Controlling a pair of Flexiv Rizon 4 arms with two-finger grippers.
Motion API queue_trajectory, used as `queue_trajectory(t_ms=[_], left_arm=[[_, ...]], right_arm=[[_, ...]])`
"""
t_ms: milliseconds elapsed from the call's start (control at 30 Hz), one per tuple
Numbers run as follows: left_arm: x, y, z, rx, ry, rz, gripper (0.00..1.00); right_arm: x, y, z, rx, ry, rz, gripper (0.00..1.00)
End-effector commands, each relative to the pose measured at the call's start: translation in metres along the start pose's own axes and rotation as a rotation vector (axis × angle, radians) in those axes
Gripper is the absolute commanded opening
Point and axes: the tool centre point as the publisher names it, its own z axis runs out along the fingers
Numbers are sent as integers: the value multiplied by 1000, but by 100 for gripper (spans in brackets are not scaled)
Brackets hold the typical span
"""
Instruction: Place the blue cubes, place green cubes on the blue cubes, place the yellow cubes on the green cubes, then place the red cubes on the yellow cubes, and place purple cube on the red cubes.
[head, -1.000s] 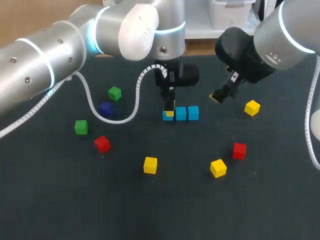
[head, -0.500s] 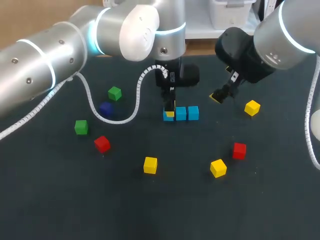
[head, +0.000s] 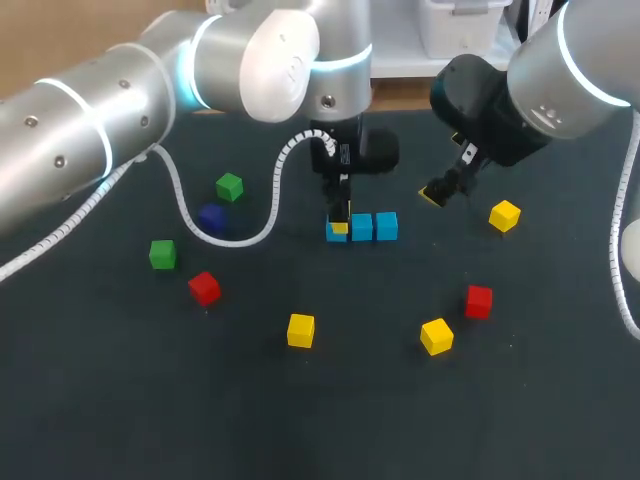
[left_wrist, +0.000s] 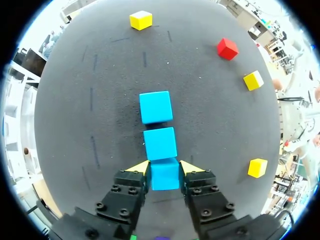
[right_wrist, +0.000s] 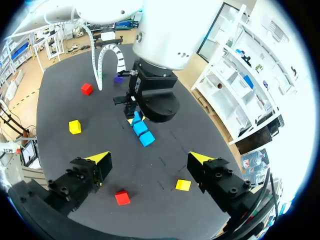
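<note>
Blue cubes (head: 362, 227) in tight row of three, mid-bench (head: 320, 420). Left pincer (left_wrist: 164, 168) clamped on end blue cube (left_wrist: 165, 175), leftmost of row. Right pincer (right_wrist: 150, 159) spread wide, gripping nothing, above bench right of row. Green cubes (head: 230, 187), purple cube (head: 210, 217) well left of row; red cubes (head: 478, 301), yellow cubes (head: 300, 330) scattered around row

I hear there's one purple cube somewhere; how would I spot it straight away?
On the left half of the table, a white coiled cable sags in a loop. Inside that loop lies the purple cube, beside a green cube; it alone is dark purple.
</note>
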Motion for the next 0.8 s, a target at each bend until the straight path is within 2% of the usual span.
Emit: queue_trajectory(t_ms=[33,233,333,400,433,500,800], left_arm=[[0,3,-1,4,6,4,25],[0,3,-1,4,9,6,26],[0,3,-1,5,10,9,40],[0,3,-1,6,12,10,46],[-1,3,0,5,14,10,58],[-1,3,0,3,18,13,98],[1,2,-2,-3,15,-1,100]], right_arm=[[1,1,0,5,-1,1,100],[1,1,0,5,-1,1,100],[1,1,0,5,-1,1,100],[1,1,0,5,-1,1,100],[1,1,0,5,-1,1,100],[1,1,0,5,-1,1,100],[1,1,0,5,-1,1,100]])
